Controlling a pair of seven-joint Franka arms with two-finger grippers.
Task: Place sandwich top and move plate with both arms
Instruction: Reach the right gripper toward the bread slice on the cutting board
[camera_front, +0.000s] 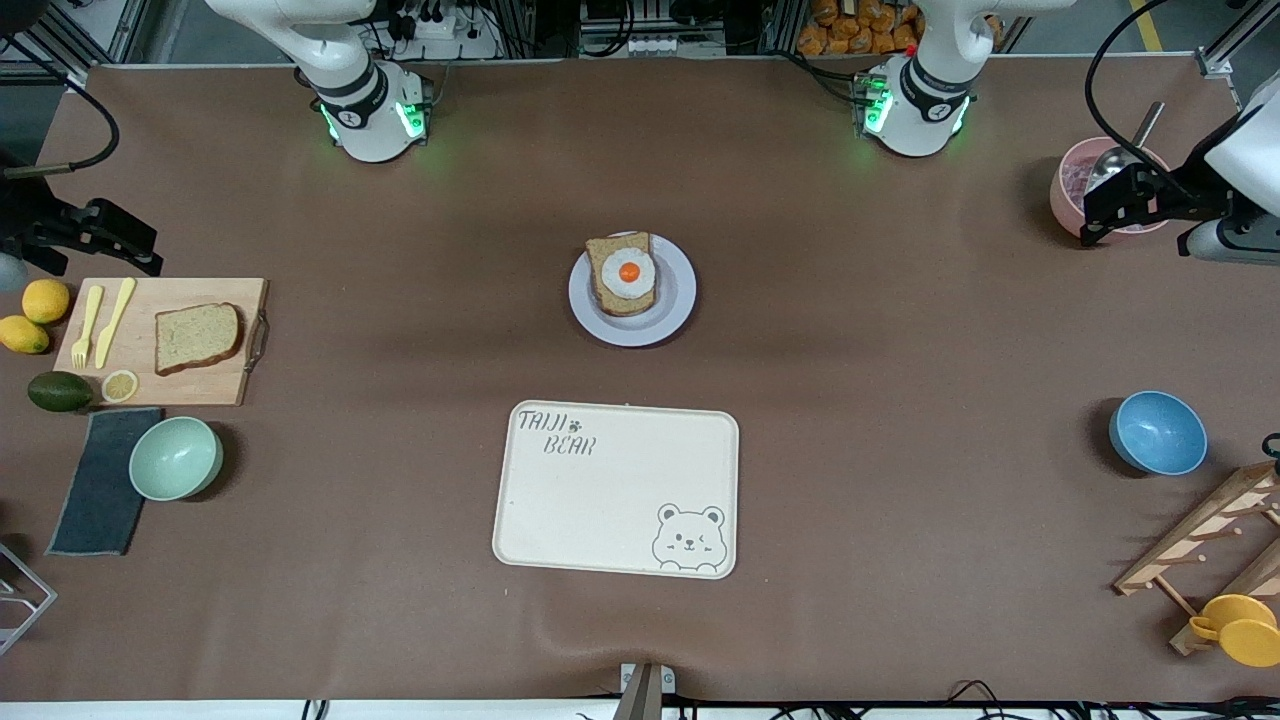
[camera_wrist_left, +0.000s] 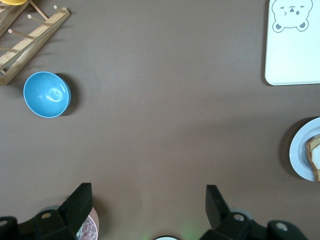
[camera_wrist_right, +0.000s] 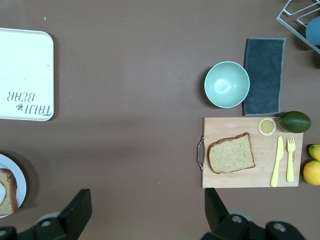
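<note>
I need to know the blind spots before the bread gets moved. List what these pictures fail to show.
- Front view: the pink bowl is partly covered by the left pincer, open above it, so its contents stay unclear.
- Front view: the right pincer, open, is cut off at the frame edge.
- Both wrist views: the plate is cut by the frame edge.
- Every view: the underside of the sandwich top on the cutting board is hidden.

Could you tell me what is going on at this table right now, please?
Nothing is being handled yet. The sandwich top lies on a wooden cutting board at the right arm's end of the table. The plate sits mid-table, bearing a bread slice with a fried egg, and the cream tray lies nearer the front camera. The right gripper waits open above the table beside the board, and the left gripper is open near a pink bowl.
</note>
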